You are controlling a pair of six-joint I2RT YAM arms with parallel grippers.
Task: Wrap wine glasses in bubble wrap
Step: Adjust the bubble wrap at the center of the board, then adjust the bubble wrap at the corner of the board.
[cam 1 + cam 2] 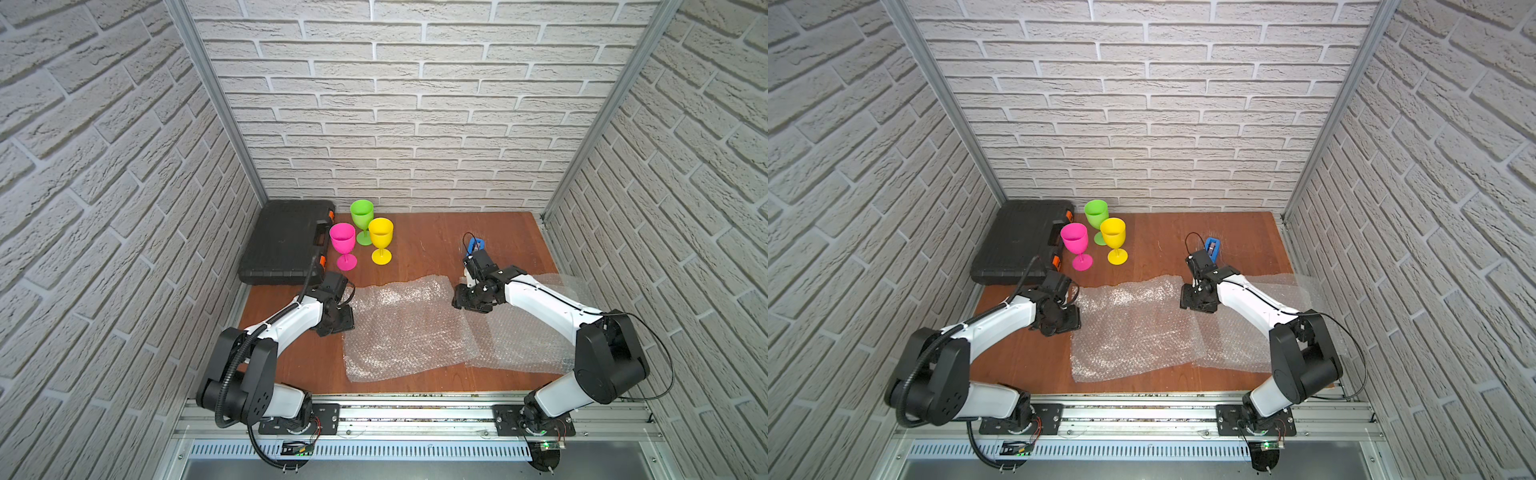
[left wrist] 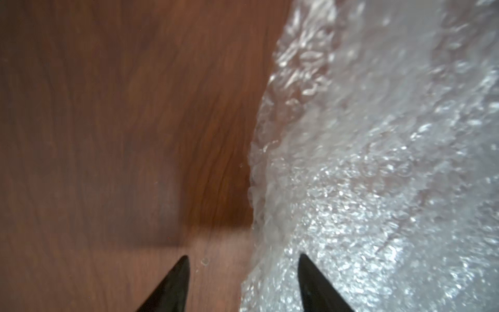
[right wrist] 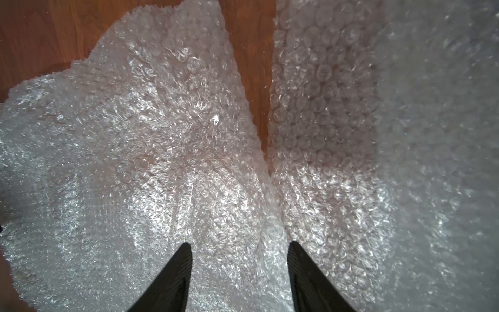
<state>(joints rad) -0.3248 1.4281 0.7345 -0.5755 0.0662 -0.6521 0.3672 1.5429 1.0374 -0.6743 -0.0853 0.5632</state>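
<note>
three small opaque plastic wine glasses (image 1: 1113, 232) stand upright in a close group at the far left of the reddish-brown wooden worktop (image 1: 432, 245): a neon pink goblet (image 1: 343, 241) nearest, a yellow goblet (image 1: 380, 235) just beside it, and a lime green goblet (image 1: 361, 212) behind the two, none of them wrapped. to their left lies a closed black plastic tool case (image 1: 282, 245) with orange latches (image 1: 331, 215), its latch edge just beside the pink goblet. two clear, whitish sheets of bubble wrap (image 1: 1133, 328) lie flat side by side on the near half of the worktop, the left sheet (image 1: 407, 328) and the right sheet (image 1: 528, 340) meeting along their inner edges. a small blue tape dispenser (image 1: 1212, 246) sits beyond the right sheet, partly hidden by the right arm's wrist. the left end effector (image 2: 243, 256) is released, its black fingers apart and straddling the left sheet's outer edge, one tip over bare wood, one over the bubbles. the right end effector (image 3: 239, 244) is released too, fingers spread above the seam where the sheets meet, grasping nothing. white brick-pattern walls (image 1: 415, 124) close in three sides, and an aluminium rail (image 1: 415, 411) carries both arm bases along the front.
</note>
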